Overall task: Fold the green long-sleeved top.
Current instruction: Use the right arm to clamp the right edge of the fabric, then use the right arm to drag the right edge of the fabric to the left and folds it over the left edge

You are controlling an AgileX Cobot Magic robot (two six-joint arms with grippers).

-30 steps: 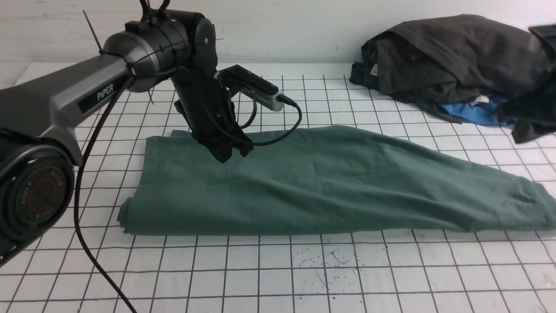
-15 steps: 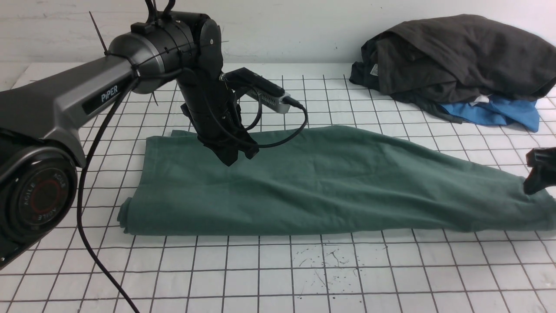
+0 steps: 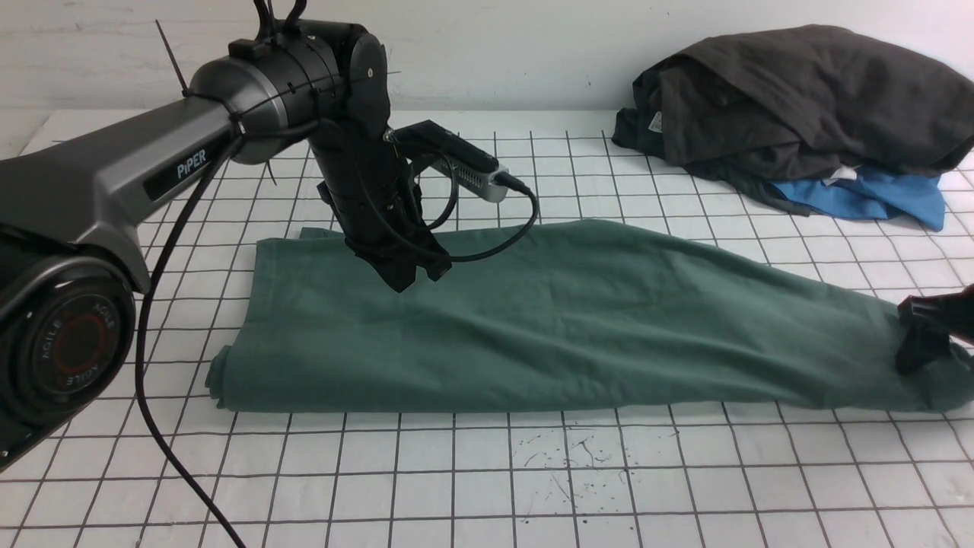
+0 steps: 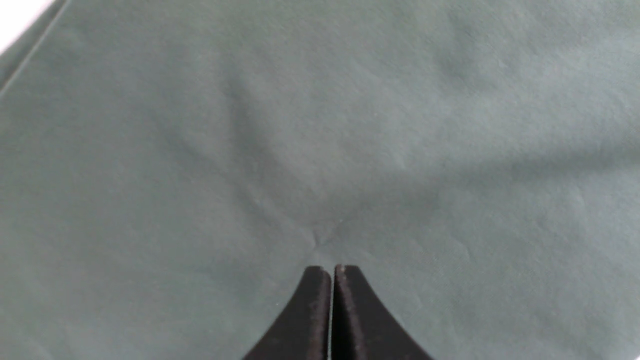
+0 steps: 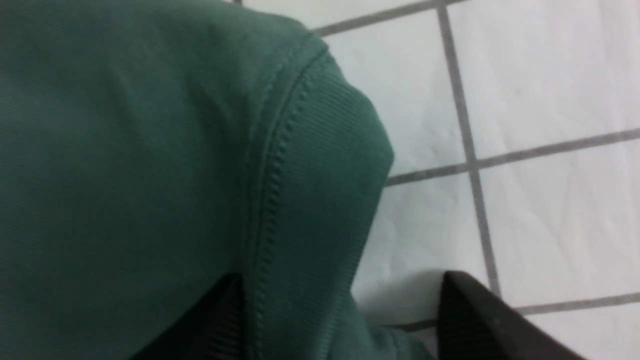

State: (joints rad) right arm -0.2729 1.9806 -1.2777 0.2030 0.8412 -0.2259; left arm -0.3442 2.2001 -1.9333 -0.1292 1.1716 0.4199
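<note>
black fingers [image 5: 480,320] of the right gripper [image 3: 922,340] stand spread, one on each side of the ribbed cuff [image 5: 320,165], not yet pinching it. a second ago this claw was high at the right edge of the front view; it has since dropped onto the sleeve end. the left gripper [image 4: 332,280], jaws pressed together, has barely shifted and hovers above the cloth near the far edge, where creases gather below its tip. the green long-sleeved top [image 3: 578,327] lies flat as a long strip across the middle of the gridded table [image 3: 487,472]. judging by this, the sleeve end is about to be grasped and carried over for a fold.
</note>
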